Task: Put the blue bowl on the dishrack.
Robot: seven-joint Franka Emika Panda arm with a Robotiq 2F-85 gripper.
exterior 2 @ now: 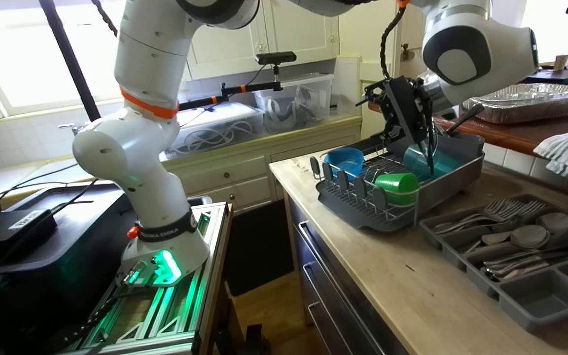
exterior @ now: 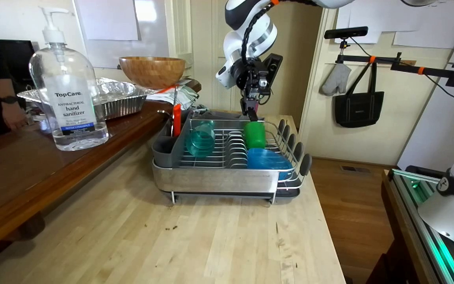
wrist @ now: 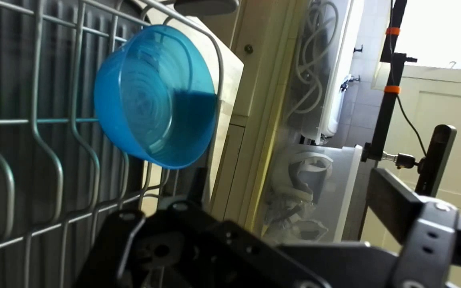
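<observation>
The blue bowl point(exterior: 268, 159) rests tilted in a corner of the dishrack point(exterior: 217, 180), among the wires. In an exterior view the bowl point(exterior 2: 344, 161) sits by the rack's grey-tipped prongs. In the wrist view the bowl point(wrist: 154, 98) shows its open, empty inside, against the rack's wires point(wrist: 58, 168). My gripper point(exterior: 252, 113) is above the rack and apart from the bowl. In the wrist view its fingers point(wrist: 290, 180) stand wide apart with nothing between them.
A green cup point(exterior 2: 396, 188) and a teal cup point(exterior 2: 434, 161) also lie in the rack. A grey cutlery tray point(exterior 2: 548, 298) stands on the wooden counter point(exterior: 211, 244). A raised brown counter point(exterior: 26, 169) with a hand sanitizer bottle point(exterior: 73, 106) runs alongside.
</observation>
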